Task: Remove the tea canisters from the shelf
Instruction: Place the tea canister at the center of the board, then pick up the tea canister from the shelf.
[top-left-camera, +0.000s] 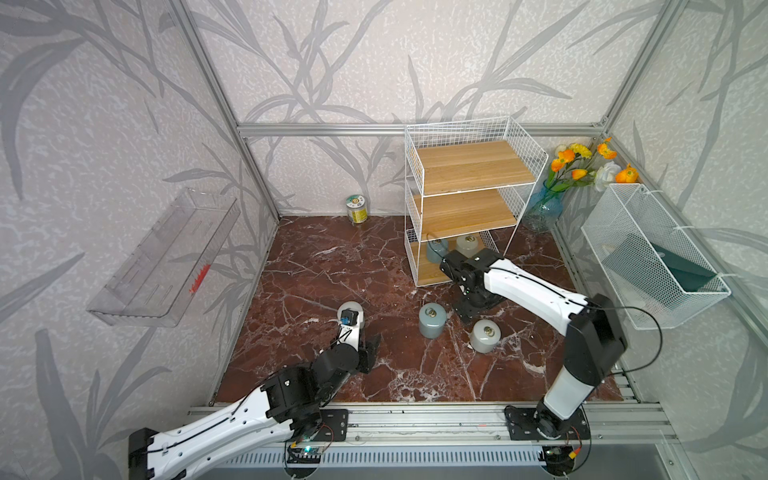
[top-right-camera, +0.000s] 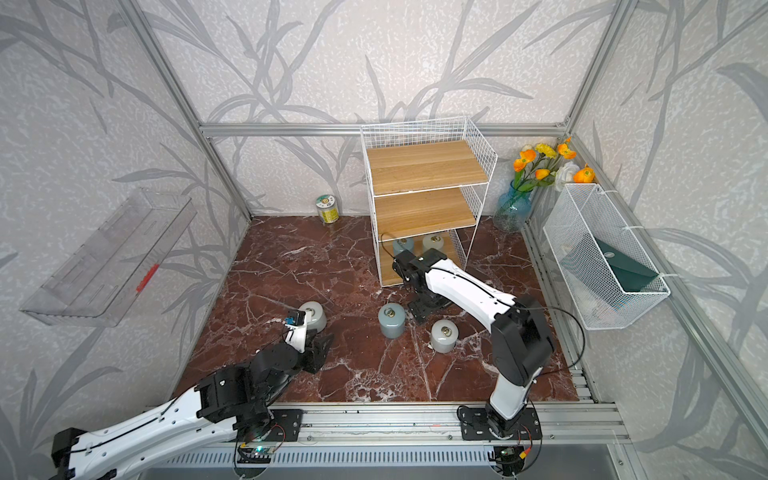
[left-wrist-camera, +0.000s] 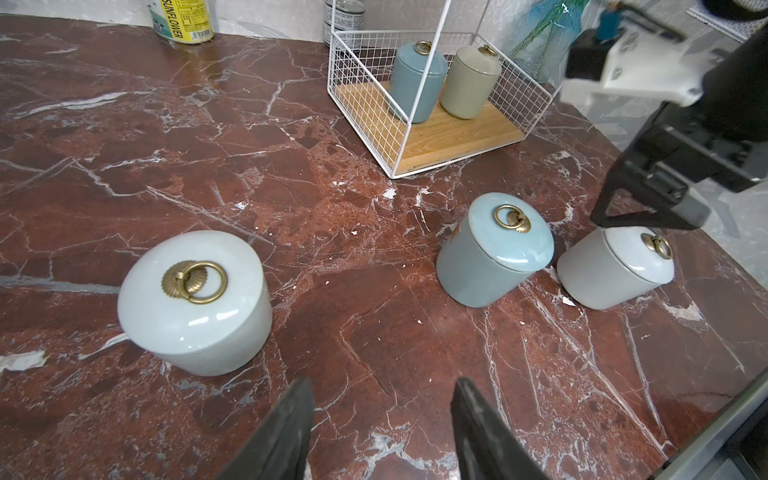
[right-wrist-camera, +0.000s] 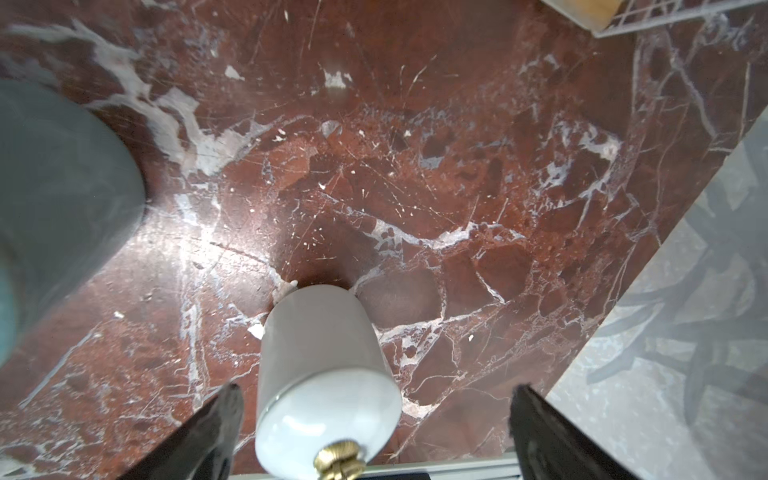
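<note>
Off-white canister (right-wrist-camera: 324, 365) (upright) — under spread right pincer (right-wrist-camera: 376, 388)

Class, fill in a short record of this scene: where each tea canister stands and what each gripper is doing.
shelf, bottom board: blue-grey canister, beige canister
shelf, upper boards: bare
table: off-white canister near the left gripper; second blue-grey canister; second off-white canister
left gripper: open, holding nothing
right gripper: open, over the second off-white canister, not clamping it
left to remove: two
</note>
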